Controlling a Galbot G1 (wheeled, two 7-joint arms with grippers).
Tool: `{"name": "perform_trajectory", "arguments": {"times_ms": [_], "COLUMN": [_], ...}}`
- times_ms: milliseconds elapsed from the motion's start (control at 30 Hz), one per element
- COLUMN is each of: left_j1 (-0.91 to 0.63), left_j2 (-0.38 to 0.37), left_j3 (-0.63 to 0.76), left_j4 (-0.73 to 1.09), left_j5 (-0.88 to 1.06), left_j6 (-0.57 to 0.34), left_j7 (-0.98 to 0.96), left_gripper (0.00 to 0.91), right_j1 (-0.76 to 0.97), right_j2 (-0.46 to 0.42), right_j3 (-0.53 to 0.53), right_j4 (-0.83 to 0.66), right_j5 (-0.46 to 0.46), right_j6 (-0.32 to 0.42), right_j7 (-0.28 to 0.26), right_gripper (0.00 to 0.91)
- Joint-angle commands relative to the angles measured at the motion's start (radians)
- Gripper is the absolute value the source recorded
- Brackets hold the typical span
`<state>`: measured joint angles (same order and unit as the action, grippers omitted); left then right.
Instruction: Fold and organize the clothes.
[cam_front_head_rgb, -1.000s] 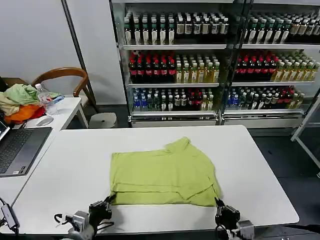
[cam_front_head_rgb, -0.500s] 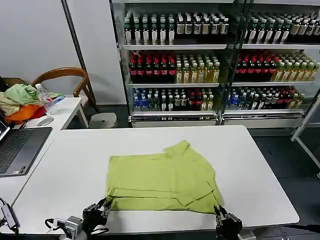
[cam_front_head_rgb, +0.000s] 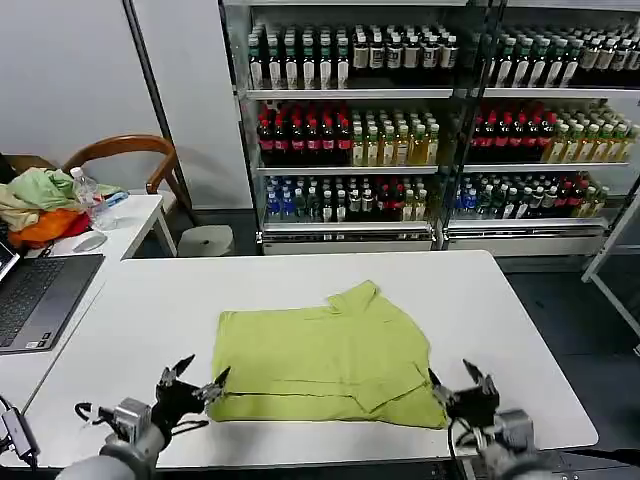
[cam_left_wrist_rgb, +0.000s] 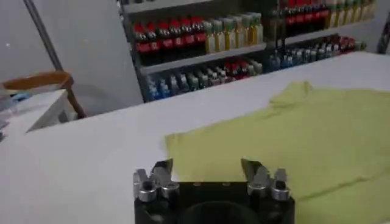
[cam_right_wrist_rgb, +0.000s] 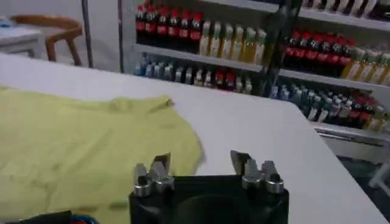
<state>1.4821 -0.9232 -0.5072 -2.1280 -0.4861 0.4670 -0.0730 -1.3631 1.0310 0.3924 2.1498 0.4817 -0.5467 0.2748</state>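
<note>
A white worktop (cam_front_head_rgb: 520, 330) stands in front of glass-fronted shelves of bottled drinks (cam_front_head_rgb: 400, 130), with a second white table at the robot's left carrying a laptop (cam_front_head_rgb: 35, 298), a water bottle (cam_front_head_rgb: 90, 198) and a heap of pale green, beige and orange garments (cam_front_head_rgb: 40, 205); a wooden chair (cam_front_head_rgb: 130, 150) stands behind it.

Both arms reach in low from the near edge of the worktop. The left tool (cam_front_head_rgb: 193, 379) sits just off the near left corner of the T-shirt (cam_front_head_rgb: 330, 350), its fingers spread apart and holding nothing; one fingertip lies at the cloth's edge, though whether it touches cannot be told. In the left wrist view the same tool (cam_left_wrist_rgb: 207, 170) shows its two fingers wide apart, with the shirt (cam_left_wrist_rgb: 304, 134) lying beyond them. The right tool (cam_front_head_rgb: 462, 383) stands at the near right corner of the shirt, fingers likewise parted and empty; the right wrist view shows this tool (cam_right_wrist_rgb: 201, 163) spread open over bare worktop, the shirt (cam_right_wrist_rgb: 79, 140) beside it.

The lime yellow-green T-shirt lies flat in the middle of the worktop, folded into a rough rectangle, with layered edges along its near side and a flap sticking up at the far edge. The neck opening cannot be made out. The arms themselves are cut off by the lower border of the head view.
</note>
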Motion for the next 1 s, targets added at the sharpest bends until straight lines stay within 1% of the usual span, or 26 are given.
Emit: {"name": "perform_trajectory", "arguments": {"times_ms": [33,200,367,467,500,600,767,800,1000], "left_j1": [-0.276,-0.370,-0.457,-0.502,-0.510,-0.543,-0.585,-0.593,-0.634], "left_j2": [0.019,0.032,0.026,0.026,0.025,0.017,0.003,-0.001,-0.017], "left_j3": [0.054,0.110,0.176,0.227,0.238,0.264,0.291,0.295,0.336], "left_j4": [0.192,0.302,0.409,0.477,0.492,0.553,0.611,0.619,0.684], "left_j5": [-0.055,-0.102,-0.099,-0.100,-0.102,-0.108,-0.110,-0.109,-0.102], "left_j6": [-0.038,-0.035,-0.042,-0.058,-0.069,-0.075,-0.084,-0.084,-0.102], "left_j7": [0.042,0.056,0.061,0.064,0.068,0.078,0.093,0.096,0.108], "left_gripper": [0.907,0.907,0.907,0.907,0.907,0.907,0.907,0.907,0.907], "right_j1": [0.377,0.546,0.634,0.673,0.705,0.781,0.839,0.847,0.862], "right_j2": [0.034,0.096,0.159,0.188,0.212,0.256,0.293,0.306,0.358], "right_j3": [-0.138,-0.225,-0.260,-0.271,-0.281,-0.304,-0.322,-0.322,-0.320], "right_j4": [-0.221,-0.422,-0.549,-0.620,-0.681,-0.781,-0.887,-0.911,-0.997], "right_j5": [0.098,0.080,0.074,0.075,0.074,0.058,0.025,0.017,0.002], "right_j6": [-0.032,-0.032,-0.031,-0.031,-0.031,-0.025,-0.003,0.011,0.030], "right_j7": [0.022,0.022,0.033,0.019,-0.001,-0.013,-0.052,-0.059,-0.067], "right_gripper": [0.907,0.907,0.907,0.907,0.907,0.907,0.907,0.907,0.907]}}
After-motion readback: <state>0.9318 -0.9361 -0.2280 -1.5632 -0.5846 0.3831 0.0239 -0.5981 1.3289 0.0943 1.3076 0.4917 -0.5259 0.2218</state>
